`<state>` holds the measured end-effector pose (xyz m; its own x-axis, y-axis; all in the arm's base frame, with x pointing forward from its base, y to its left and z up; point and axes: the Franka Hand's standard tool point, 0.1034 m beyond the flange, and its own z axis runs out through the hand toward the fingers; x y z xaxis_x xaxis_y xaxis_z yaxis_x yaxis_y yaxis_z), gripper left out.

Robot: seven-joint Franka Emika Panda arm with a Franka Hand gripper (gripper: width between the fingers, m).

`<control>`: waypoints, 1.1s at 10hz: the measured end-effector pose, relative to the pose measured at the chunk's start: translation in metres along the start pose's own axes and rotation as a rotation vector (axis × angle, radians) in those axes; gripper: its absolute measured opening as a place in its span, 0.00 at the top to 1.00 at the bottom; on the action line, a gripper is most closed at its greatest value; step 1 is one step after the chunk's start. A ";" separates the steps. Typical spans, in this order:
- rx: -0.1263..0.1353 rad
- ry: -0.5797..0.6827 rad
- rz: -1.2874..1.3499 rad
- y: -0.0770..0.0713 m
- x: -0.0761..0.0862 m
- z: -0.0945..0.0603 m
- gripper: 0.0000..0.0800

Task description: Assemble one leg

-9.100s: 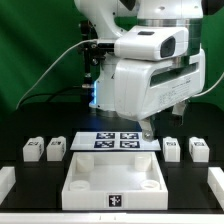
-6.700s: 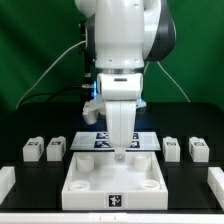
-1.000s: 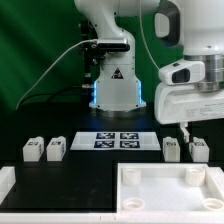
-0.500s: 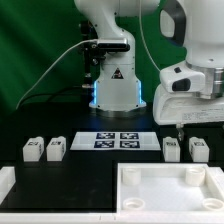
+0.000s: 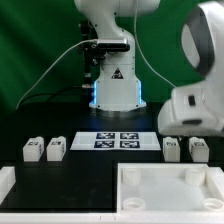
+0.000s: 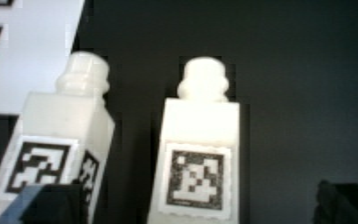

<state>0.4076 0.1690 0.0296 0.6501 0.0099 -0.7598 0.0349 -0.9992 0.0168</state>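
Wrist view: my end effector [image 6: 194,200] is spread wide, with its fingers [image 6: 44,203] at the picture's edges. The centre leg [image 6: 202,150] stands between them. The neighbour leg [image 6: 60,140] is just beside it, and one fingertip shows in front of it. Only a narrow strip of desk [image 6: 300,100] parts the two; beyond the centre leg, open desk. Exterior view: the socketed white panel [image 5: 170,185] lies near this pair, and the marker board [image 5: 118,140] is in the exterior view's middle.

Pincer [image 6: 194,198] tilted, fingers [image 6: 44,203] apart
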 end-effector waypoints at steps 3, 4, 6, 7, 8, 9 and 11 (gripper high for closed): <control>0.004 0.014 -0.002 -0.001 0.004 -0.002 0.19; 0.004 0.013 -0.002 -0.001 0.004 -0.001 0.19; 0.001 -0.007 0.010 -0.003 0.006 0.005 0.19; 0.001 -0.021 0.014 -0.004 0.010 0.011 0.19; 0.002 -0.031 0.017 -0.003 0.011 0.016 0.19; 0.002 -0.039 0.019 -0.002 0.011 0.020 0.19; 0.001 -0.038 0.018 -0.002 0.012 0.021 0.19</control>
<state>0.3988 0.1701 0.0069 0.6210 -0.0091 -0.7837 0.0227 -0.9993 0.0296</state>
